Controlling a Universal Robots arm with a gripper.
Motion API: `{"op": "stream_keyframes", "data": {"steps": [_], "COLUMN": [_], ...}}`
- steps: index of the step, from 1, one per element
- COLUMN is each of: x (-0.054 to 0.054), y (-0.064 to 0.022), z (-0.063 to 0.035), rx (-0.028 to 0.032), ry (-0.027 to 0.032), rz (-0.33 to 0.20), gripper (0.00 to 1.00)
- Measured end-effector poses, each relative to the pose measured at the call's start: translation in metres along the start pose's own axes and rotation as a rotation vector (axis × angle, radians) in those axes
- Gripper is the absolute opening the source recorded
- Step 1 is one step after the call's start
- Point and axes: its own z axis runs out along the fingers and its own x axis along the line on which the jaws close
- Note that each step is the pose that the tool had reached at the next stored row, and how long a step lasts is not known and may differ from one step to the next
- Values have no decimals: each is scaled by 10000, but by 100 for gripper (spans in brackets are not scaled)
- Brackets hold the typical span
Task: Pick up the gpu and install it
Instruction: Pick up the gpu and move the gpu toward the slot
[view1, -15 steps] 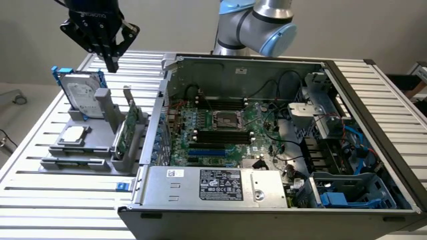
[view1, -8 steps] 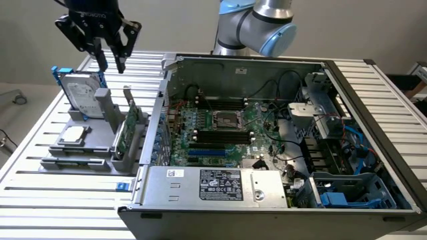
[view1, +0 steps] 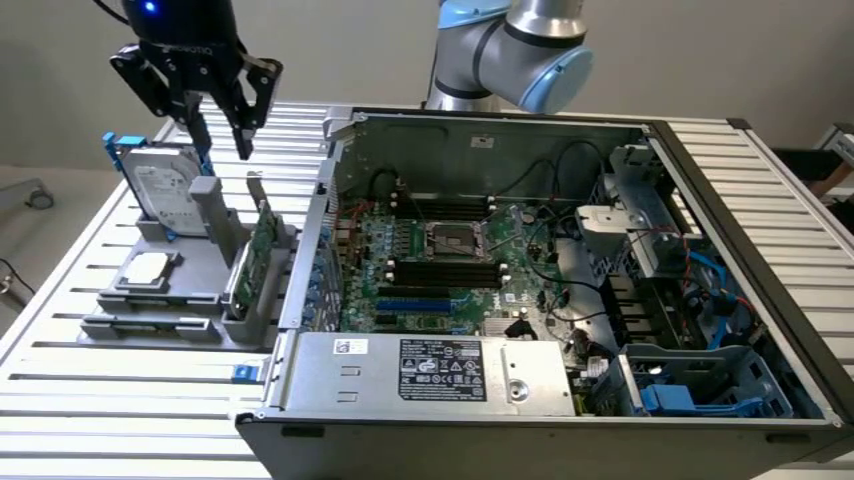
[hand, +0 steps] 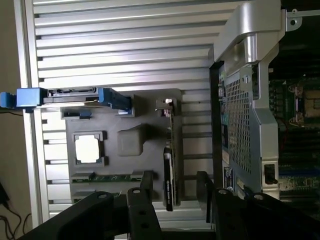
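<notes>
One gripper (view1: 222, 145) hung spread and empty at about ten o'clock in the exterior view, above the grey holder (view1: 147, 325); the gpu (view1: 254, 255) stood on edge in that holder, at nine o'clock from the open computer case (view1: 534, 130) and just beside its wall; the hard drive (view1: 167, 185) sat at eleven o'clock from the card; the pick-up step seemed in hand, with nothing grasped yet; a grip would call for fingers squarely astride the card's thin upper edge. In the wrist view the gpu (hand: 169, 175) lay between the parted fingers (hand: 147, 182), an alignment the exterior view left hard to judge; the exterior view gave the gripper's height above the card, which the wrist view could not.
</notes>
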Motion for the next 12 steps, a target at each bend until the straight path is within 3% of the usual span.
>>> {"op": "stream_keyframes", "data": {"steps": [12], "x": [-10], "y": [-199], "z": [205], "rx": [2], "ry": [14], "rz": [-55], "gripper": [48]}}
